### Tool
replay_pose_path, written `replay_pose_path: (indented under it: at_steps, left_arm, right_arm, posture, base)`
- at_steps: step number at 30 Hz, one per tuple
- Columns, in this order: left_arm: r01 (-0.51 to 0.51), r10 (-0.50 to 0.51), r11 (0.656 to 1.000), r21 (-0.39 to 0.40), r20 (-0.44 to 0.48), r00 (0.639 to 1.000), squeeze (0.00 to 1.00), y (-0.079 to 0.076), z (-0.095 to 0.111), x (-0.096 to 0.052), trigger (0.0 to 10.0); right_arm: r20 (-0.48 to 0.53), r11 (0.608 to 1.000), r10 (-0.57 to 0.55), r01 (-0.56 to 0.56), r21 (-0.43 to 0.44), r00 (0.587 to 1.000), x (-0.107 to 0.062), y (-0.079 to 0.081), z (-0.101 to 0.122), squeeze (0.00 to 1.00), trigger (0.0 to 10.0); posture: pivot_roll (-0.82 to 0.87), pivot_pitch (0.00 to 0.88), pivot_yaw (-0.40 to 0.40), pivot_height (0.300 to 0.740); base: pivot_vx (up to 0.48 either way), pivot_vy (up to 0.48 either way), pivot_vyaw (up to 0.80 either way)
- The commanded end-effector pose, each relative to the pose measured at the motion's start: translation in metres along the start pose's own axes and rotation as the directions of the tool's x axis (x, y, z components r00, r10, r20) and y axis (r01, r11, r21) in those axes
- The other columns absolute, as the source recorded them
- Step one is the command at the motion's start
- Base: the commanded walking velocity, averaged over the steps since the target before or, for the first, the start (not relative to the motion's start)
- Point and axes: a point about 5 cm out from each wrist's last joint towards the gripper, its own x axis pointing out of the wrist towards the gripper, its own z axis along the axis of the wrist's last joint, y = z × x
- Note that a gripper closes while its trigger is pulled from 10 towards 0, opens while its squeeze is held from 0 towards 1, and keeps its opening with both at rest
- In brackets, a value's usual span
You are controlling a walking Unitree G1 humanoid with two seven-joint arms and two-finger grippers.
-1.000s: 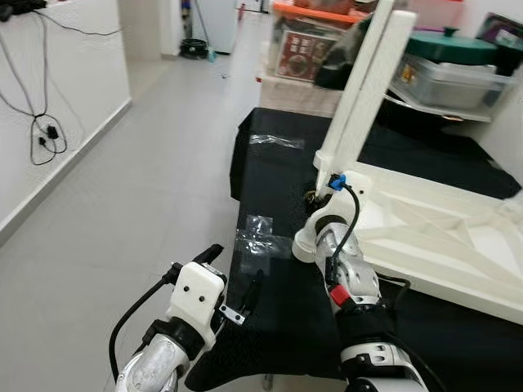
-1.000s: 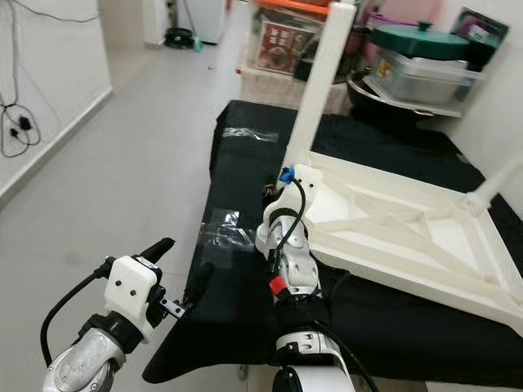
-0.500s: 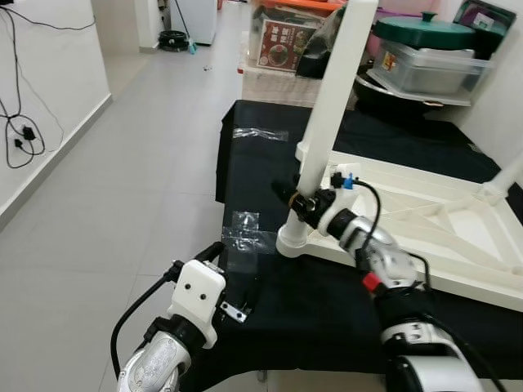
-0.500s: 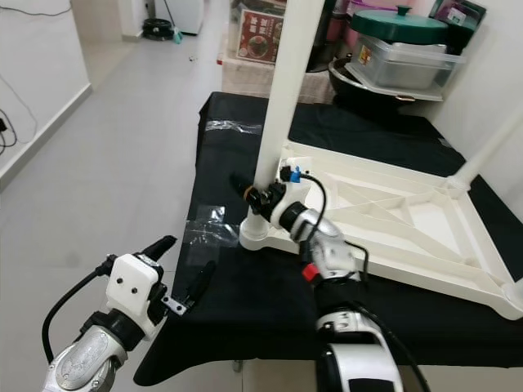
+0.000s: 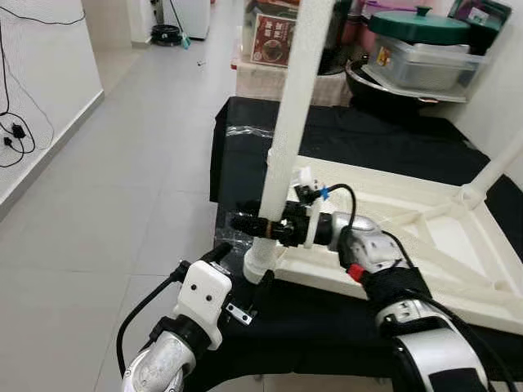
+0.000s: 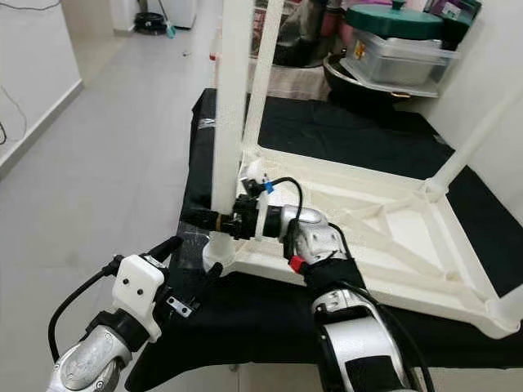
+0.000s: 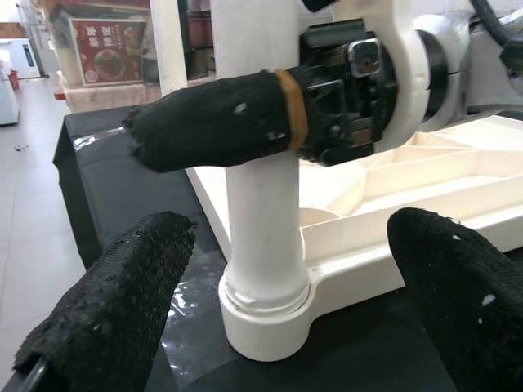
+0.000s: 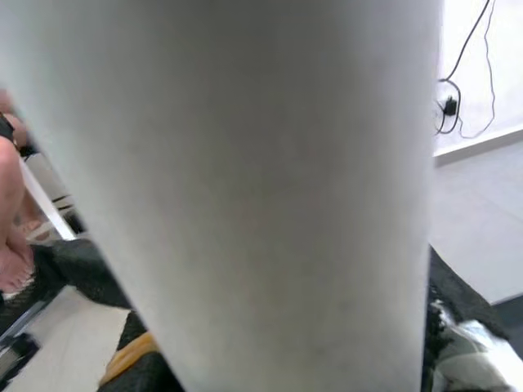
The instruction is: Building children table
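The white table leg [image 5: 288, 131] stands upright in the corner socket of the upturned white tabletop [image 5: 425, 237], which lies on the black-draped counter [image 5: 245, 163]. The leg's top is cut off by the frame edge, so its full length cannot be seen. The right gripper [image 5: 260, 225] comes in from 3 o'clock and its fingers [image 7: 214, 118] pinch the leg low down, just above the socket collar [image 7: 265, 314]; the far finger is mostly hidden behind the leg. In the right wrist view the leg [image 8: 245, 180] is a pale blur so close that no detail shows. The left gripper [image 5: 245, 278] hovers at 8 o'clock of the socket, near but apart from it, its fingers [image 7: 106, 310] spread wide either side of the collar. At 12 to 1 o'clock behind the counter sit a green-lidded pot [image 5: 421, 23] on stacked containers and a printed box [image 5: 274, 39], both partly hidden.
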Motion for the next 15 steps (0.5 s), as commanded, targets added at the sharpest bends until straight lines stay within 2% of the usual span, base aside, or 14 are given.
replay_pose_path:
  at_steps: [1, 3, 4, 5, 6, 7, 8, 9, 10, 11, 12, 13, 14, 15]
  left_arm:
    - [0.003, -0.003, 1.0, -0.009, -0.01, 1.0, 0.0, -0.003, -0.003, -0.001, 10.0]
    - [0.001, -0.002, 1.0, -0.007, -0.012, 1.0, 0.0, -0.003, -0.004, -0.001, 10.0]
    - [0.001, -0.002, 1.0, -0.007, -0.012, 1.0, 0.0, -0.003, -0.004, -0.001, 10.0]
    - [0.001, -0.001, 1.0, -0.007, -0.013, 1.0, 0.0, -0.003, -0.004, -0.001, 10.0]
    - [0.0, 0.0, 1.0, -0.007, -0.014, 1.0, 0.0, -0.003, -0.004, -0.002, 10.0]
    - [0.0, 0.0, 1.0, -0.007, -0.014, 1.0, 0.0, -0.003, -0.004, -0.002, 10.0]
    - [0.0, 0.0, 1.0, -0.007, -0.014, 1.0, 0.0, -0.003, -0.005, -0.002, 10.0]
    - [0.0, 0.0, 1.0, -0.007, -0.014, 1.0, 0.0, -0.003, -0.005, -0.002, 10.0]
    - [0.001, -0.001, 1.0, -0.008, -0.016, 1.0, 0.0, -0.003, -0.005, -0.002, 10.0]
    - [0.004, -0.004, 1.0, -0.009, -0.016, 1.0, 0.0, -0.003, -0.005, -0.002, 10.0]
    - [0.004, -0.004, 1.0, -0.009, -0.016, 1.0, 0.0, -0.003, -0.005, -0.002, 10.0]
    - [0.007, -0.007, 1.0, -0.01, -0.016, 1.0, 0.0, -0.004, -0.005, -0.001, 10.0]
    - [0.007, -0.007, 1.0, -0.01, -0.016, 1.0, 0.0, -0.004, -0.005, -0.001, 10.0]
    - [0.01, -0.011, 1.0, -0.01, -0.016, 1.0, 0.0, -0.005, -0.005, -0.001, 10.0]
  right_arm:
    - [-0.029, 0.999, -0.052, 0.052, -0.004, 0.998, 0.007, -0.002, -0.006, 0.0, 0.0]
    - [-0.03, 0.974, -0.223, 0.222, -0.038, 0.974, 0.007, -0.01, -0.01, 0.0, 0.0]
    - [-0.03, 0.974, -0.223, 0.222, -0.038, 0.974, 0.007, -0.01, -0.01, 0.0, 0.0]
    - [-0.03, 0.925, -0.377, 0.374, -0.067, 0.926, 0.004, -0.019, -0.011, 0.0, 0.0]
    - [-0.009, 0.823, -0.567, 0.565, -0.061, 0.824, -0.004, -0.03, -0.01, 0.0, 0.0]
    - [-0.009, 0.823, -0.567, 0.565, -0.061, 0.824, -0.004, -0.03, -0.01, 0.0, 0.0]
    - [0.003, 0.693, -0.72, 0.719, -0.055, 0.694, -0.014, -0.039, -0.009, 0.0, 0.0]
    - [0.003, 0.693, -0.72, 0.719, -0.055, 0.694, -0.014, -0.039, -0.009, 0.0, 0.0]
    - [0.008, 0.508, -0.861, 0.861, -0.013, 0.508, -0.028, -0.046, -0.011, 0.0, 0.0]
    - [0.016, 0.324, -0.946, 0.945, 0.03, 0.324, -0.043, -0.048, -0.013, 0.0, 0.0]
    - [0.016, 0.324, -0.946, 0.945, 0.03, 0.324, -0.043, -0.048, -0.013, 0.0, 0.0]
    - [0.005, 0.149, -0.989, 0.985, 0.083, 0.149, -0.054, -0.043, -0.017, 0.0, 0.0]
    - [0.005, 0.149, -0.989, 0.985, 0.083, 0.149, -0.054, -0.043, -0.017, 0.0, 0.0]
    - [-0.02, 0.015, -1.0, 0.99, 0.139, 0.018, -0.061, -0.035, -0.023, 0.0, 0.0]
  posture:
    - [0.17, 0.0, -0.152, 0.74]
    - [0.17, 0.0, -0.156, 0.74]
    - [0.17, 0.0, -0.156, 0.74]
    - [0.17, 0.0, -0.154, 0.74]
    - [0.16, 0.0, -0.151, 0.74]
    - [0.16, 0.0, -0.151, 0.74]
    - [0.16, 0.0, -0.149, 0.74]
    - [0.16, 0.0, -0.149, 0.74]
    - [0.15, 0.0, -0.144, 0.74]
    - [0.15, 0.0, -0.146, 0.74]
    - [0.15, 0.0, -0.146, 0.74]
    - [0.15, 0.0, -0.145, 0.74]
    - [0.15, 0.0, -0.145, 0.74]
    - [0.15, 0.0, -0.144, 0.74]
  base:
    - [0.0, 0.0, 0.0]
    - [0.0, 0.0, 0.0]
    - [0.0, 0.0, 0.0]
    - [0.0, 0.0, 0.0]
    - [0.0, 0.0, 0.0]
    - [0.0, 0.0, 0.0]
    - [0.0, 0.0, 0.0]
    - [0.0, 0.0, 0.0]
    - [0.0, 0.0, 0.0]
    - [0.0, 0.0, 0.0]
    - [0.0, 0.0, 0.0]
    - [0.0, 0.0, 0.0]
    - [0.0, 0.0, 0.0]
    - [0.0, 0.0, 0.0]
